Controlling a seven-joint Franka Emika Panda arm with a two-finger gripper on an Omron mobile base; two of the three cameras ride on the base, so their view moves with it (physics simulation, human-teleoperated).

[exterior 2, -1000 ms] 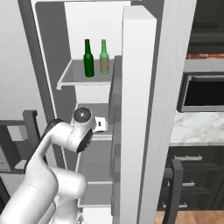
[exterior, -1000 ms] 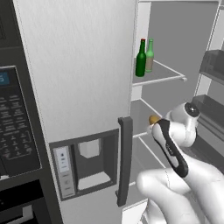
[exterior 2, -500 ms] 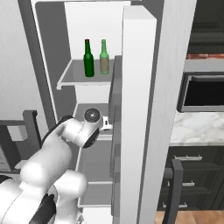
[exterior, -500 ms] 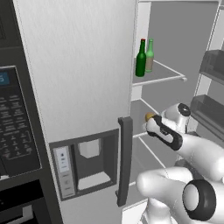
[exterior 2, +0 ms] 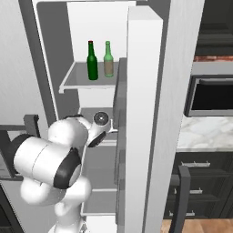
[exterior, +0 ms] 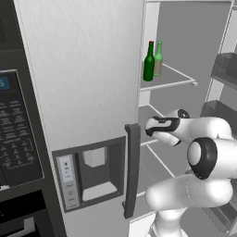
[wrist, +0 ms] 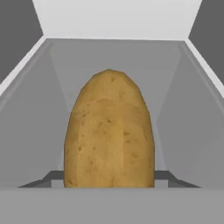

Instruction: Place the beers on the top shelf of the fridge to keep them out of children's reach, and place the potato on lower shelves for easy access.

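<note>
Grey fridge (exterior: pixel 92 69) shelf (wrist: pixel 183 131) behind, fingers grip potato (wrist: pixel 109 131), long axis pointing away.

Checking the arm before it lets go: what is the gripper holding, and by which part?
The potato, held between the fingers at its near end; its far end points into the fridge, above a lower shelf.

Two beers (exterior 2: pixel 100 60) upright on top shelf (exterior 2: pixel 75 84), fridge (exterior 2: pixel 141 91) open
</note>
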